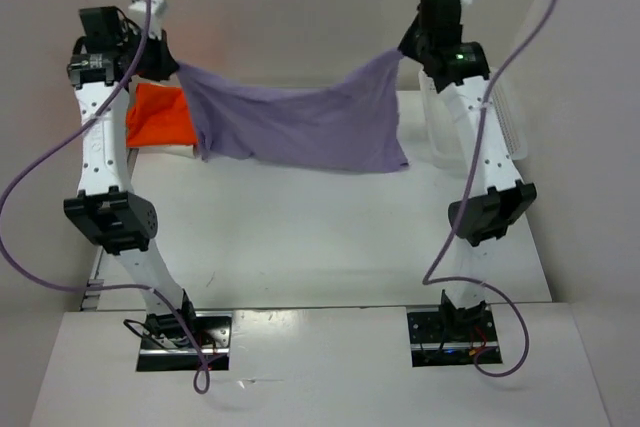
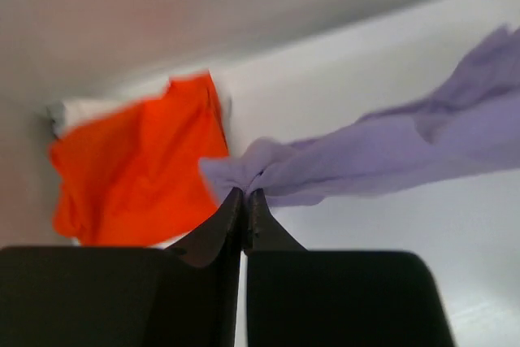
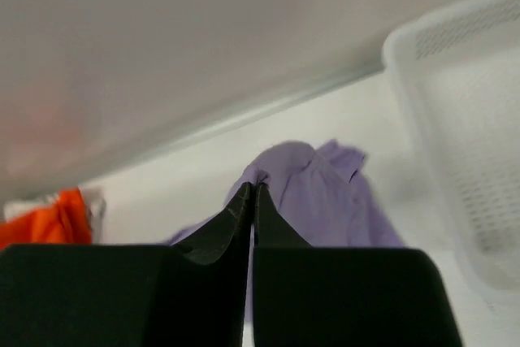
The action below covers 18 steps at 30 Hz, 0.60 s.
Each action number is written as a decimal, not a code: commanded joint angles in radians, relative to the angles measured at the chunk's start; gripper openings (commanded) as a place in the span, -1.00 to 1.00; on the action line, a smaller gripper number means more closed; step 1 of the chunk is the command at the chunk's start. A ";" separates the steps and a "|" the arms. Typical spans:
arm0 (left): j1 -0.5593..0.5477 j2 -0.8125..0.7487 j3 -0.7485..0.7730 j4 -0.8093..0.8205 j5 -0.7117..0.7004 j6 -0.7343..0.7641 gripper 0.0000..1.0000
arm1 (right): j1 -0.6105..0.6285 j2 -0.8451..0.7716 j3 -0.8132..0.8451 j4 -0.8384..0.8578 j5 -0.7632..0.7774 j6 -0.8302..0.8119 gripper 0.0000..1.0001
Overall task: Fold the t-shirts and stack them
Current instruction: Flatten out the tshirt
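The top view shows the whole spread: the purple shirt [image 1: 300, 122] hangs like a hammock between the two raised arms at the far side of the table [image 1: 330, 237]. Its middle sags and its lower edge drapes onto the table. The left tool [image 1: 172, 62] pinches one upper corner and the right tool [image 1: 405, 47] the other.

The wrist views show the grips, which are too small to make out from above. In the left wrist view, the fingers [image 2: 227, 225] are closed tight on a bunched knot of purple cloth, with no gap between them. In the right wrist view, the fingers [image 3: 236, 221] are likewise pressed together on a fold of the same shirt.

The orange shirt [image 1: 158, 117] lies at the far left of the table, just beside the purple one, on top of the white shirt [image 1: 178, 150]. From above only a thin strip of white shows; the left wrist view shows more of it behind the orange.

The basket [image 1: 510, 127] at the far right is half hidden by the right arm from above. The right wrist view shows its perforated wall.

Count: three shirts, one basket, two tools.
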State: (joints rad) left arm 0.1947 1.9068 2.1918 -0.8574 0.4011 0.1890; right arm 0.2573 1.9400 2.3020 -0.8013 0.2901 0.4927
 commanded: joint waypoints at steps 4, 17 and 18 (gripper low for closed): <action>0.017 -0.233 -0.058 0.126 0.136 -0.112 -1.00 | -0.001 -0.278 -0.020 -0.104 0.247 -0.091 -1.00; 0.017 -0.623 -0.906 -0.074 -0.139 0.220 -1.00 | 0.141 -0.869 -0.927 -0.397 0.014 0.303 -1.00; 0.017 -0.638 -1.002 -0.083 -0.174 0.234 -1.00 | 0.142 -0.889 -1.016 -0.416 -0.035 0.343 -1.00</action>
State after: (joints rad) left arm 0.2066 1.3392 1.3170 -0.8726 0.3328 0.3176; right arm 0.3794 1.1179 1.4143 -1.0992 0.3779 0.6765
